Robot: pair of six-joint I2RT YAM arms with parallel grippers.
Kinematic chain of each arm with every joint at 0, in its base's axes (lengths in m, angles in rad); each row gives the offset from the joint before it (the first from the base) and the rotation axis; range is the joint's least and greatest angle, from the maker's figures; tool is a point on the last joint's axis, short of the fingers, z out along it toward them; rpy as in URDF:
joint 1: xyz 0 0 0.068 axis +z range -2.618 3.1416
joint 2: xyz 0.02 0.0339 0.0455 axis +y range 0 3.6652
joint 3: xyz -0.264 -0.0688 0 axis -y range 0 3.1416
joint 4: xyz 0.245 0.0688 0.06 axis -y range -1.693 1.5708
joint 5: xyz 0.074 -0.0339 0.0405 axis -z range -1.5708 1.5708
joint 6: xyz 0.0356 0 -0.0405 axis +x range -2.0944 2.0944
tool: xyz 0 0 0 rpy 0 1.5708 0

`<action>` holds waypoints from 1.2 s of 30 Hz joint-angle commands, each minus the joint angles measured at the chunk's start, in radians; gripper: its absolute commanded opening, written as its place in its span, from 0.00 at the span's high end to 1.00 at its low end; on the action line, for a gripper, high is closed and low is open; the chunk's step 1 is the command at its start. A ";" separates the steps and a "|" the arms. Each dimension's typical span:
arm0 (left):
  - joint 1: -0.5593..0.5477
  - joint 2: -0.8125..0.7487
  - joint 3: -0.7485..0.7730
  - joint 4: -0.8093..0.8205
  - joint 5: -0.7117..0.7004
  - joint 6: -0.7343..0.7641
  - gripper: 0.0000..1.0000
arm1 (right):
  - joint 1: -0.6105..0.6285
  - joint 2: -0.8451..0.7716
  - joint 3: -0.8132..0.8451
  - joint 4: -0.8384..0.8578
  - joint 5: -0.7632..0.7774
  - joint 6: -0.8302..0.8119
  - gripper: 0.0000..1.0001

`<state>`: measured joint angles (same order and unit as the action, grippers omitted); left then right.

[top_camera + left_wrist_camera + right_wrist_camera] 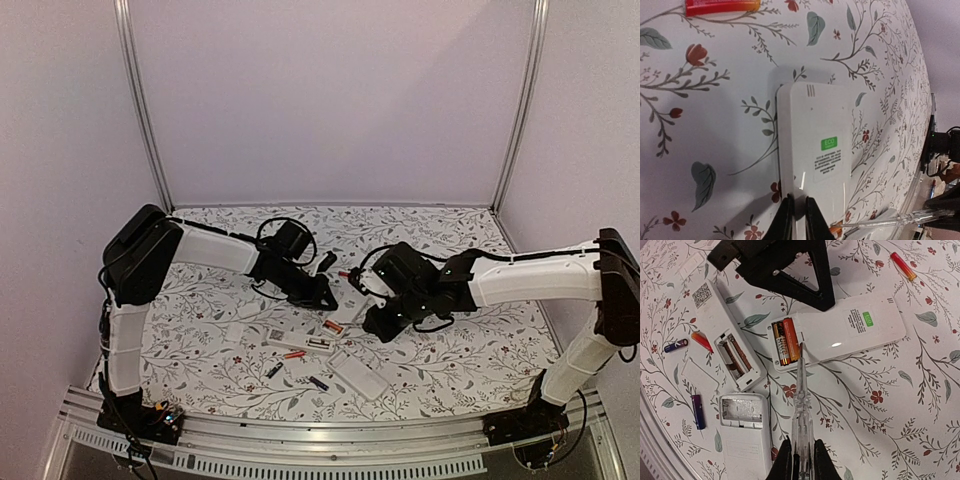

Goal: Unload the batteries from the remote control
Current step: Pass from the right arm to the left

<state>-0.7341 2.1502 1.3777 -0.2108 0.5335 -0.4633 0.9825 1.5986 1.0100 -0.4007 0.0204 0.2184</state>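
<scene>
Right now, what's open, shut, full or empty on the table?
green-sticker remote, battery bay open, two batteries inside
QR-code remote, bay open
bottom remote, bay open, empty
red battery, lying loose
right gripper, shut on clear tool
left gripper, shut, tips on green-sticker remote

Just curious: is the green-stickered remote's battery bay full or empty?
Full: two batteries lie side by side in the open bay of the remote.

I have both arms reaching inward over the middle of the table [200, 385], wrists pitched down. My left gripper [799, 201] has its fingers nearly together; my right gripper [800, 460] is clamped on the clear tool [802, 400].
</scene>
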 commanded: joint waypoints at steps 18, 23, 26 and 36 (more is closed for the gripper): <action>-0.031 0.039 0.006 -0.008 0.061 0.017 0.91 | 0.024 0.113 0.060 -0.015 -0.164 -0.166 1.00; -0.031 0.036 0.006 -0.009 0.063 0.018 0.92 | -0.006 0.141 0.054 0.031 -0.250 -0.119 1.00; -0.032 0.034 0.004 -0.007 0.062 0.018 0.92 | -0.024 0.136 0.035 0.081 -0.309 -0.086 1.00; -0.033 0.030 0.002 0.000 0.062 0.020 0.92 | -0.093 0.042 -0.064 0.251 -0.419 0.052 1.00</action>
<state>-0.7502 2.1559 1.3777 -0.2035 0.5770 -0.4587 0.8951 1.6817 0.9947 -0.2497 -0.2707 0.2028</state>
